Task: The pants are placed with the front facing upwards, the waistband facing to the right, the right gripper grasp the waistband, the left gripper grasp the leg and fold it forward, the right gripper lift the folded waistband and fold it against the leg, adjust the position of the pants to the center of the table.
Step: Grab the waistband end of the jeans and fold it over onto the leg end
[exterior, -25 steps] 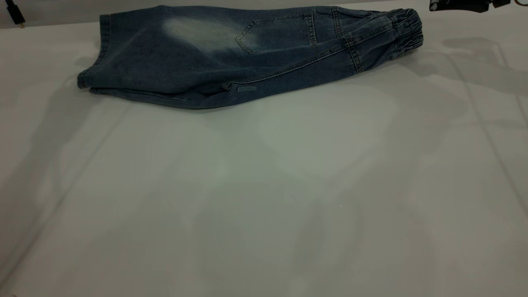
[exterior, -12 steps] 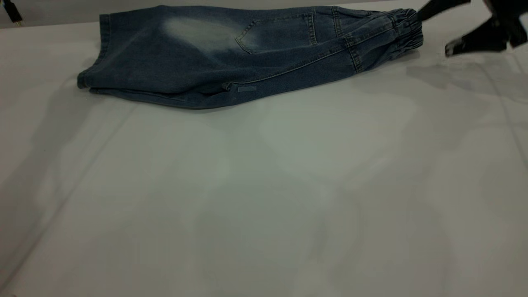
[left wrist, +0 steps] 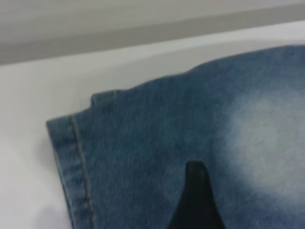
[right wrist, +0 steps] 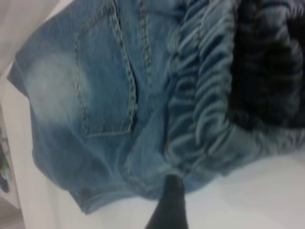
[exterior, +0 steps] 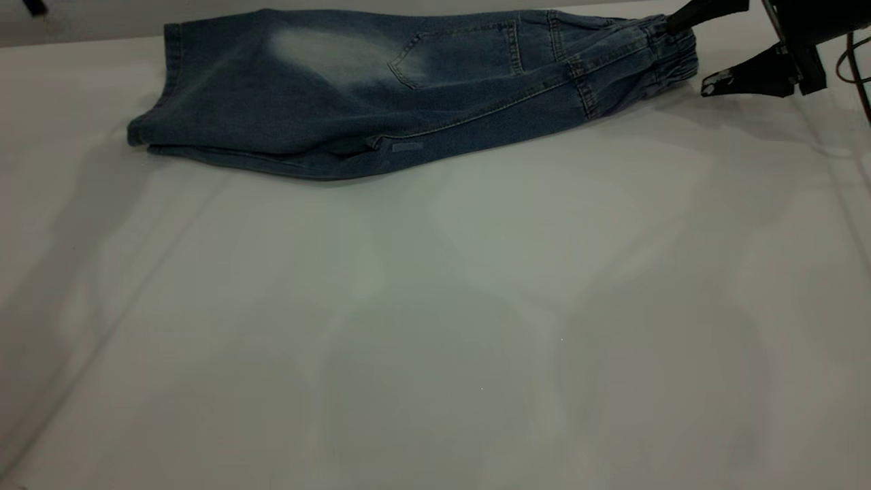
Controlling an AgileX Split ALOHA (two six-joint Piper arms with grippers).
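The blue denim pants (exterior: 381,95) lie folded lengthwise at the far side of the table (exterior: 435,306). Their ruffled waistband (exterior: 675,54) points right and the leg hem (exterior: 170,68) points left. My right gripper (exterior: 691,49) is open right at the waistband, with one finger above the band and the other just beside it, near the table. In the right wrist view the waistband (right wrist: 205,95) and a pocket (right wrist: 105,76) fill the frame. My left gripper (left wrist: 238,210) hovers open over the leg near the hem (left wrist: 71,162); only one finger (left wrist: 194,200) shows.
A wide stretch of bare white table lies in front of the pants. The table's far edge (exterior: 81,34) runs just behind them. Black cables (exterior: 859,61) hang by the right arm at the top right corner.
My right gripper has come in from the top right corner and down to the waistband, fingers apart. The dark part at the top left has drifted up toward the corner. The pants have not moved.
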